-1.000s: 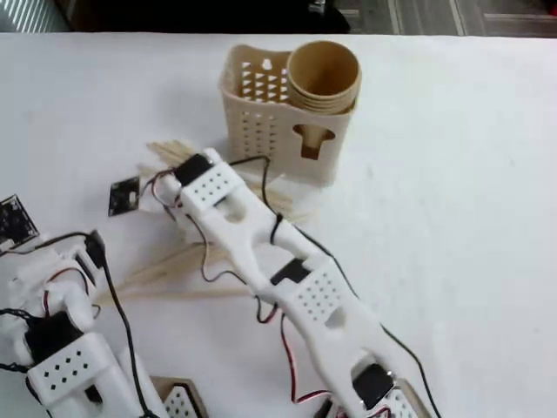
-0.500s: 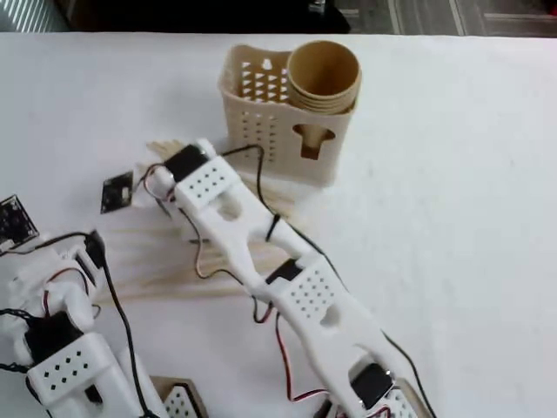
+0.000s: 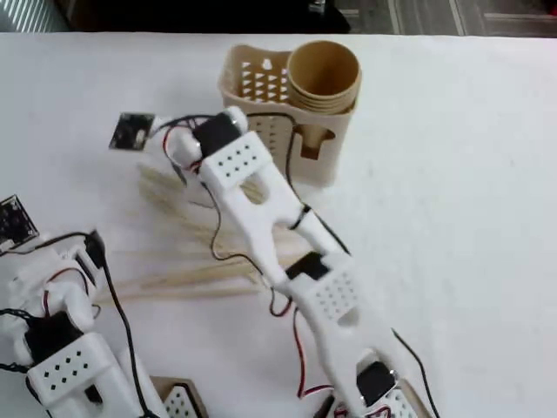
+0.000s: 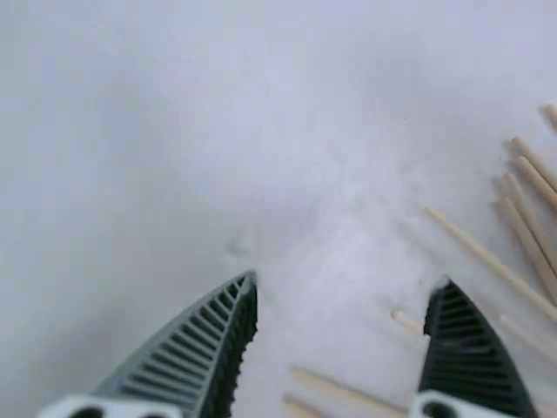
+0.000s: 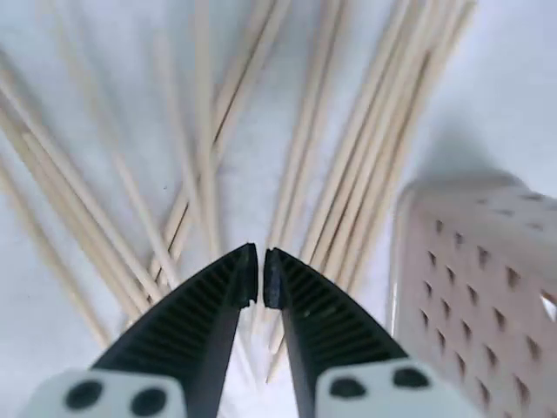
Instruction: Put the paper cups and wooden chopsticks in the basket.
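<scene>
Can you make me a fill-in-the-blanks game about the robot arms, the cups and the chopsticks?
1. The paper cups sit stacked ____ the basket.
2. The wooden chopsticks lie scattered on the ____.
3. The left gripper is ____.
4. The right gripper, above the chopsticks, is ____.
Missing words: inside; table; open; shut.

The right arm [image 3: 252,187] swings toward the basket [image 3: 246,91], its wrist now against the basket's front wall, uncovering chopsticks [image 3: 174,277] fanned out before the basket
</scene>
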Robot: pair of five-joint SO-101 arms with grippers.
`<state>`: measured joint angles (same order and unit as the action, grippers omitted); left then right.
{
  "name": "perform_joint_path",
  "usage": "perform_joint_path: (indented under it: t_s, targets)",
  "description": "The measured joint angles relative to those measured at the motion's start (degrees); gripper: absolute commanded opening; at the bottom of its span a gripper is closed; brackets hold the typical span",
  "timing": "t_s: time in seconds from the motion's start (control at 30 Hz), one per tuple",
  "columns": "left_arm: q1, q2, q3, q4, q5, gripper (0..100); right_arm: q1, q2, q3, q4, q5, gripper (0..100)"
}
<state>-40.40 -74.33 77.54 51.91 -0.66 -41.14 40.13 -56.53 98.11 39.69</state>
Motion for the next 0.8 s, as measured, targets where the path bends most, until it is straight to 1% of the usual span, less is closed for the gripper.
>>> perform_joint_path:
  t_s: [0.23,0.47,0.6,0.8]
  targets:
    - [0.0,0.0,0.0,0.0,-0.1,30,0.8,-12.3,2.1,0.0,-8.7,1.8]
    - [0.0,0.0,0.0,0.0,-0.1,30,3.0,-17.2,2.5,0.0,-15.4,1.8]
    - [0.0,0.0,0.0,0.0,-0.1,30,3.7,-22.8,8.1,0.0,-18.8,1.8]
    - [0.0,0.0,0.0,0.0,-0.1,30,3.7,-32.6,18.5,0.0,-19.9,1.8]
